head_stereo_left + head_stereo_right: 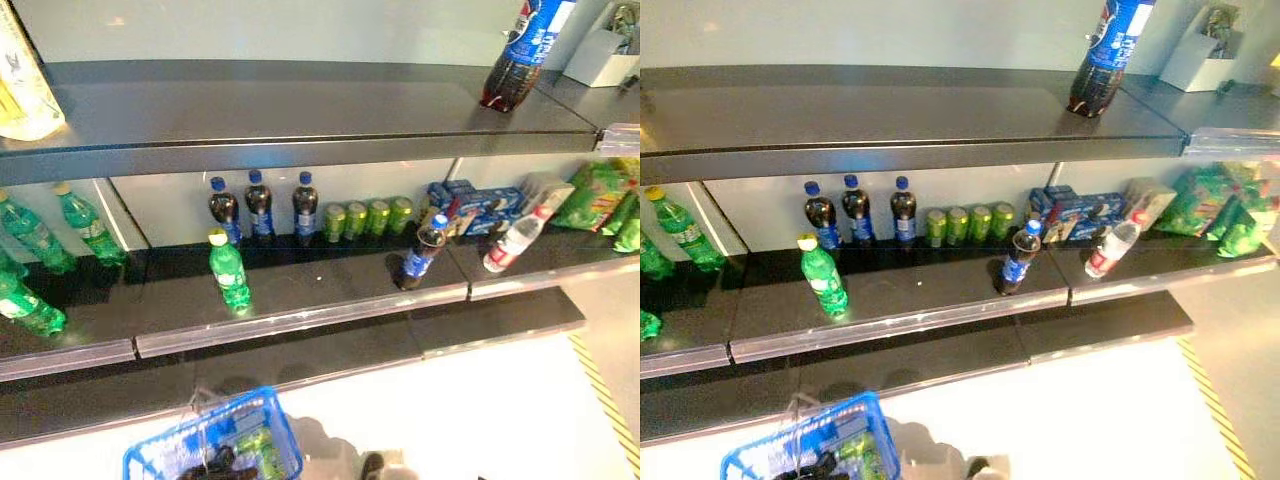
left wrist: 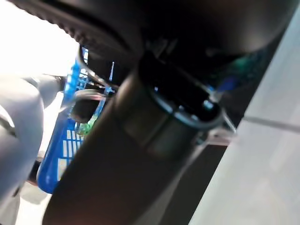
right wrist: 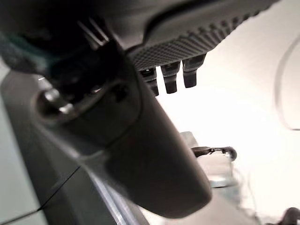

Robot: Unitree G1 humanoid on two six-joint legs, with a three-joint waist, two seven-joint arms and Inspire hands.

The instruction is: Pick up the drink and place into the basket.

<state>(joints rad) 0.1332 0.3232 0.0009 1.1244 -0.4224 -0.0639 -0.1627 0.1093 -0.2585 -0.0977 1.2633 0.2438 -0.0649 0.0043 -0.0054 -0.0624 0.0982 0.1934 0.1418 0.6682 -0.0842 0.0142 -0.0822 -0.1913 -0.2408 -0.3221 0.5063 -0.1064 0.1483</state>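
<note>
On the middle shelf (image 1: 300,300), a lone green bottle (image 1: 229,269) stands near the front lip with bare shelf to either side. Behind it, three dark cola bottles (image 1: 259,205) and a row of green cans (image 1: 367,218) line the back wall. Further right, a tilted cola bottle (image 1: 424,251) stands near the edge. The blue basket (image 1: 215,441) hangs below, at lower left, already holding items. The left hand (image 2: 140,154) touches the basket's handle; I cannot tell its grip. The right hand (image 3: 171,77) hangs free, fingers relaxed and empty.
</note>
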